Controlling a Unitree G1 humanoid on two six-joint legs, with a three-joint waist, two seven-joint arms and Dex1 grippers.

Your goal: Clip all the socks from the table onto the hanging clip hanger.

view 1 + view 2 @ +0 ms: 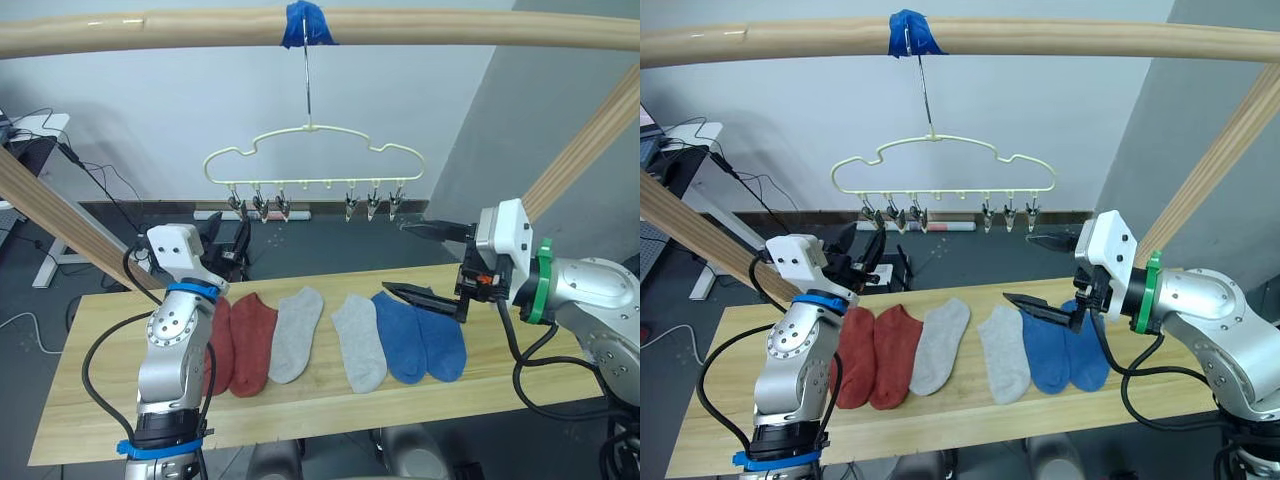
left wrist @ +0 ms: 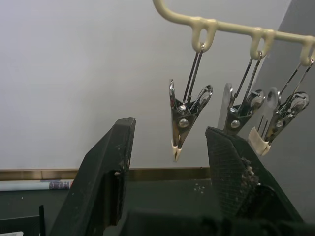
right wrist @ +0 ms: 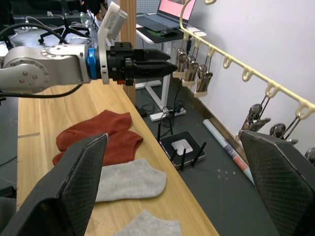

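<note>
Six socks lie in a row on the table [image 1: 300,410]: two rust-red [image 1: 253,342], two light grey [image 1: 297,333], two blue [image 1: 402,336]. My left arm covers part of the leftmost red one. Above the table's far edge, the pale-yellow clip hanger [image 1: 313,160] hangs from the rail with nothing in its metal clips [image 1: 260,206]. My left gripper [image 2: 171,129] is raised and open just short of the hanger's leftmost clip [image 2: 184,118], which shows between its fingers. Wide open and holding nothing, my right gripper [image 1: 420,262] hovers over the blue socks.
A thick wooden rail [image 1: 450,28] with blue tape [image 1: 303,24] spans the top. Slanted wooden posts stand at the left [image 1: 60,215] and right [image 1: 590,140]. Behind the table, cables and a small white box [image 3: 182,146] lie on the dark floor. A desk with a laptop [image 3: 170,12] is farther back.
</note>
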